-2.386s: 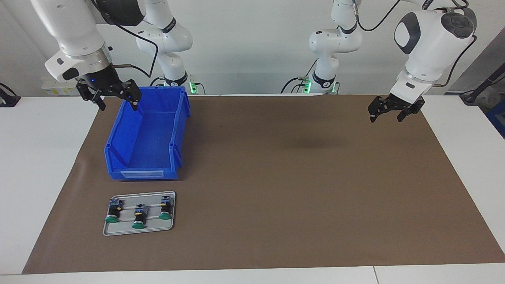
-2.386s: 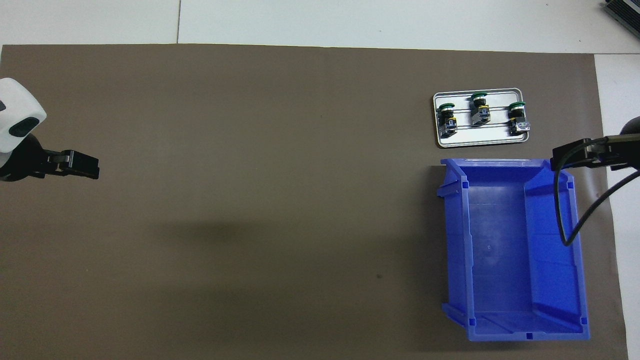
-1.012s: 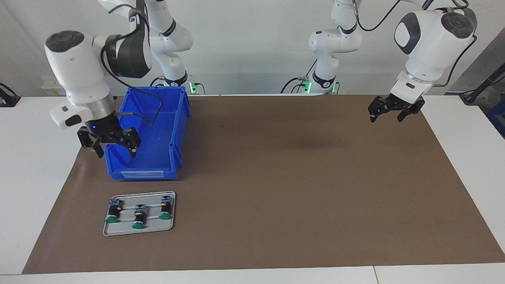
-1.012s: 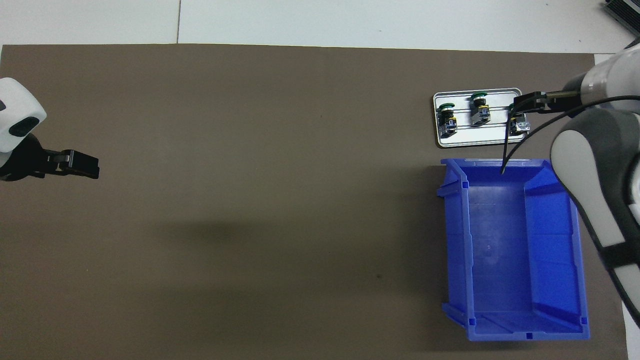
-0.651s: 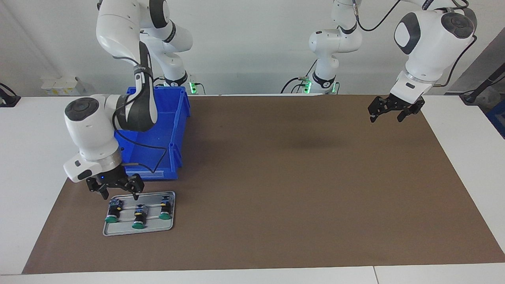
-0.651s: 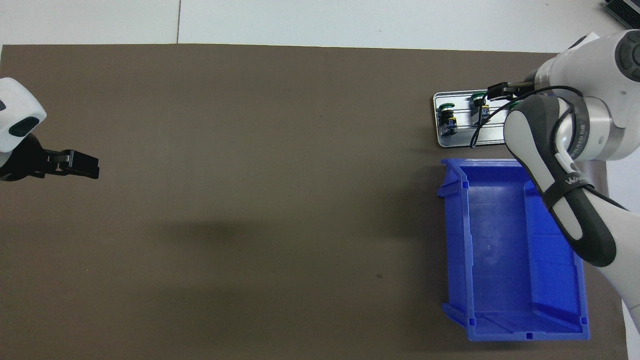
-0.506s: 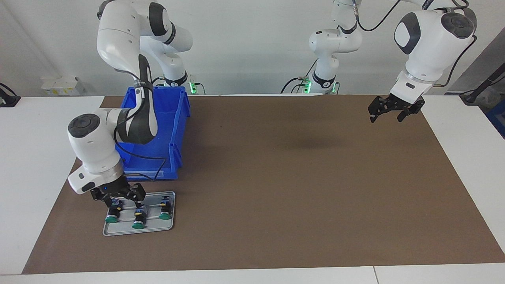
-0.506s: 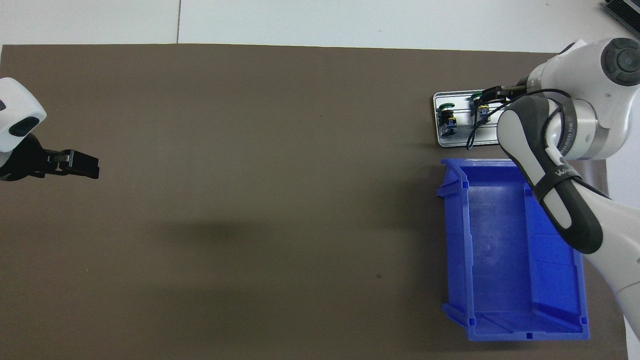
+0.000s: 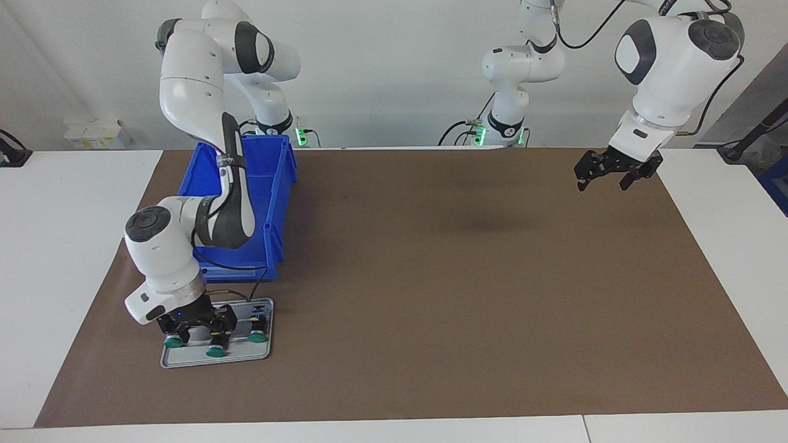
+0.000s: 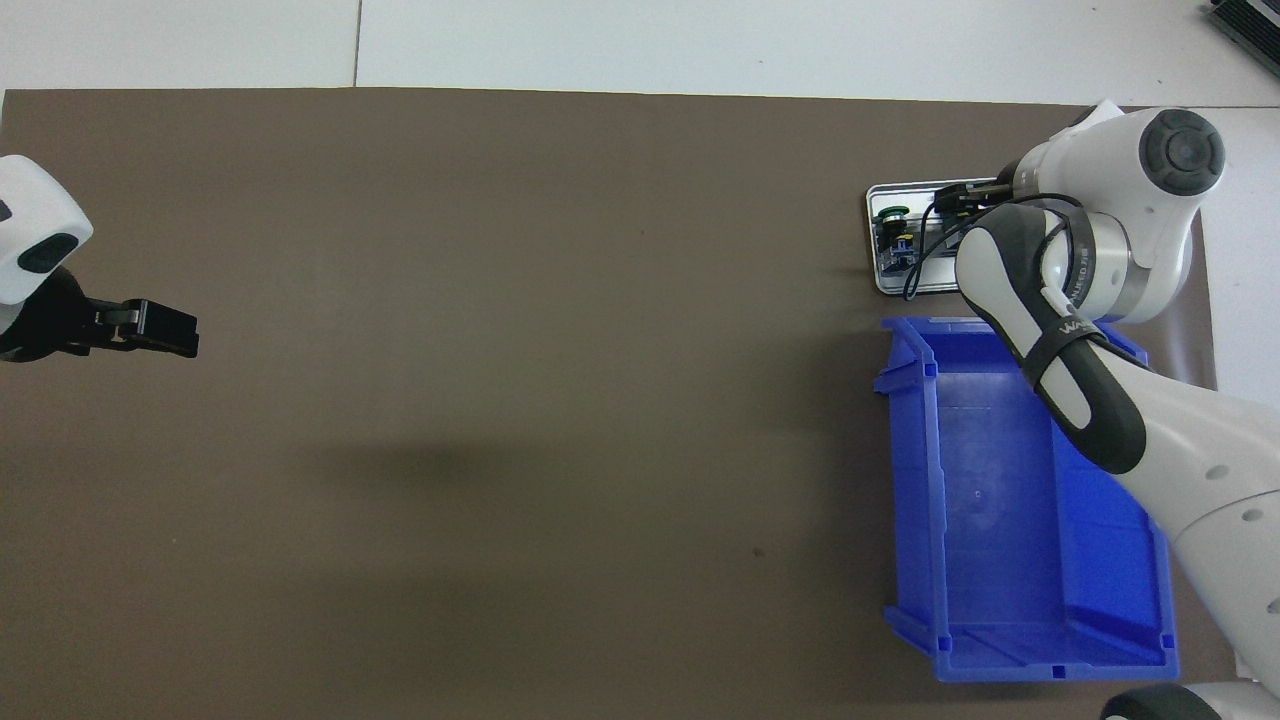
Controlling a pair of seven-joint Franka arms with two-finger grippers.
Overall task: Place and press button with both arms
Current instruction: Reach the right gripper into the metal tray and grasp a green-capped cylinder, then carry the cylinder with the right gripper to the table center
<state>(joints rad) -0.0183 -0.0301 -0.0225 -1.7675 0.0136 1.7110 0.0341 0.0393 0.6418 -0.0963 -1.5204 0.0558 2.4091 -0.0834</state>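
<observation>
The right tool (image 9: pixel 196 324) is down on the grey tray (image 9: pixel 243 357), over the row of three buttons that lie there. It sits at the two buttons toward the right arm's end of the counter (image 9: pixel 61 258): the end button (image 9: pixel 174 341) and the middle button (image 9: pixel 215 349). Its fingers are still spread, not yet pinching a button. The third button (image 9: pixel 258 335) lies free beside the tool on the same tray. In the overhead view the right arm hides most of the tray (image 10: pixel 880 285). The tray lies on the brown mat (image 9: pixel 462 277), farther from the robots than the blue bin (image 9: pixel 271 197) and just beside it.

The left tool (image 9: pixel 615 169) waits in the air, well apart from the tray, over the mat's edge at the left arm's end, with its fingers spread.
</observation>
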